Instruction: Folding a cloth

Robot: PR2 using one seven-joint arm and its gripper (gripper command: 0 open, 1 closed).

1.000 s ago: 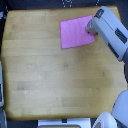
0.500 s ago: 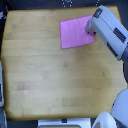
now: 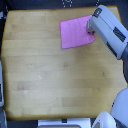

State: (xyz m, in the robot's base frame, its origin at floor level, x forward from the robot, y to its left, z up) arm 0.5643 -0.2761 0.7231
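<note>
One cloth (image 3: pixel 76 32), one table (image 3: pixel 45 75), one claw (image 3: pixel 90 29)

1. Wooden tabletop (image 3: pixel 55 80), light tan, visible grain, fills most of the exterior view.
2. Pink cloth (image 3: pixel 75 32) lies flat on it, near the far edge, toward the exterior view's right.
3. Cloth slightly rotated against the table edges, much smaller than the top.

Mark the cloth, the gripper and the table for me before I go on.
cloth (image 3: pixel 75 33): exterior view, middle of the pink fabric.
gripper (image 3: pixel 91 30): exterior view, tip at the cloth's right edge.
table (image 3: pixel 55 80): exterior view, bare wooden top.
</note>
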